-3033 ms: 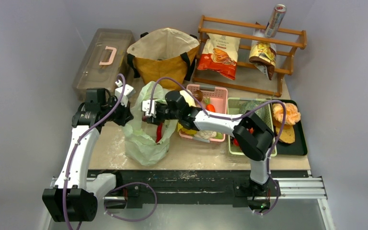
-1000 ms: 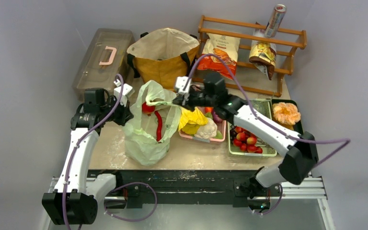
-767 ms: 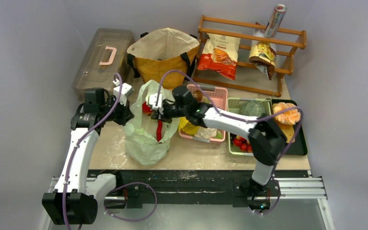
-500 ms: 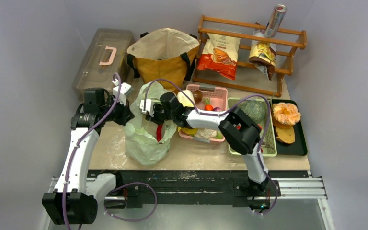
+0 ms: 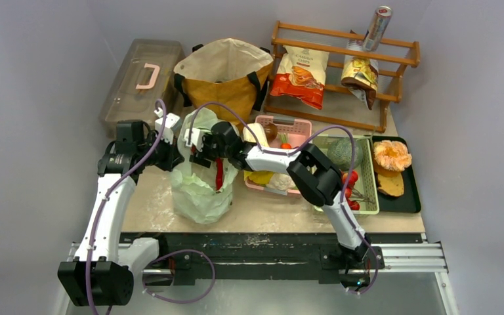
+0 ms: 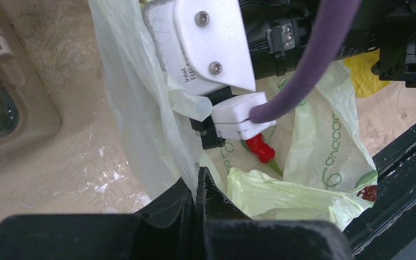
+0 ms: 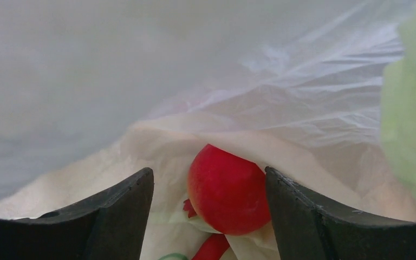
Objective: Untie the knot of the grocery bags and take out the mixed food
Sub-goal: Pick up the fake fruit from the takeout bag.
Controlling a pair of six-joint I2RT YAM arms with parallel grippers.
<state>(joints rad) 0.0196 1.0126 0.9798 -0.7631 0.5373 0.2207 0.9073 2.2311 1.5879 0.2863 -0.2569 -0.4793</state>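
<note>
The pale-green plastic bag (image 5: 197, 190) lies open on the table, and no tied knot shows. My left gripper (image 5: 170, 154) is shut on the bag's left rim; in the left wrist view its jaws (image 6: 197, 184) pinch the thin film (image 6: 141, 108). My right gripper (image 5: 198, 149) reaches into the bag's mouth. In the right wrist view it is open (image 7: 208, 172), its fingers on either side of a red fruit (image 7: 227, 189) without touching it. A red chilli (image 5: 218, 177) lies in the bag and also shows in the left wrist view (image 6: 261, 150). The mustard tote (image 5: 226, 79) stands behind.
A pink basket (image 5: 295, 123) of vegetables sits right of the bag, then a green tray (image 5: 367, 197) with red fruits and a melon, then a black tray (image 5: 412, 190). A wooden rack (image 5: 338, 49) with chip bags stands at the back right, a lidded box (image 5: 131, 92) at the back left.
My right arm has swung left from the pink basket and pushed its open gripper into the bag's mouth. The left gripper has kept its hold on the bag's rim.
</note>
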